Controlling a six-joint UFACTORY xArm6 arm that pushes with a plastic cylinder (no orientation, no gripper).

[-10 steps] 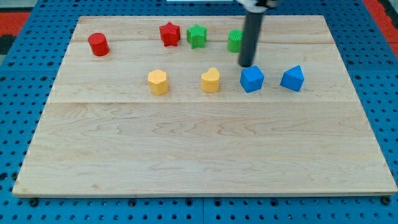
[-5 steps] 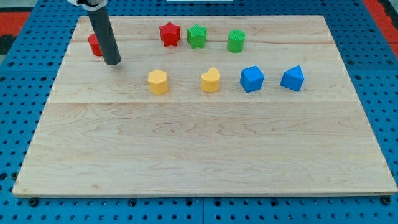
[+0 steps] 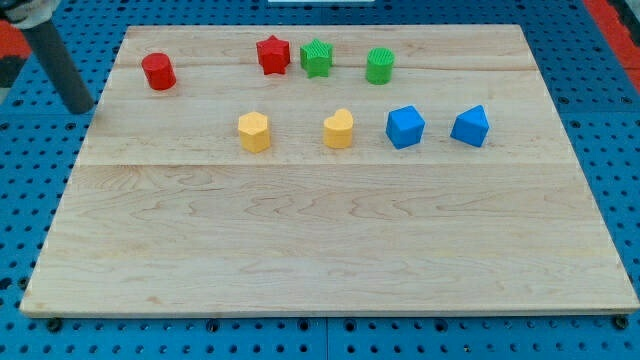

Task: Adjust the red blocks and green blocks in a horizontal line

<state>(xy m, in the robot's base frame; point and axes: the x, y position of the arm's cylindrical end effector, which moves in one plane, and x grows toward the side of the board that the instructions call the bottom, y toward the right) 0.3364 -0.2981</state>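
A red cylinder (image 3: 158, 72) stands near the board's top left. A red star (image 3: 272, 54), a green star (image 3: 316, 57) and a green cylinder (image 3: 379, 66) stand in a row along the top, the two stars almost touching. My tip (image 3: 79, 107) is off the board's left edge, to the left of and slightly below the red cylinder, touching no block.
Two yellow blocks (image 3: 254, 131) (image 3: 339, 129) and two blue blocks (image 3: 405, 127) (image 3: 470, 126) form a second row below the red and green ones. The wooden board (image 3: 320, 260) lies on a blue pegboard table.
My tip has swept left across the board, from beside the green cylinder, past the red cylinder, to beyond the left edge. No block has moved.
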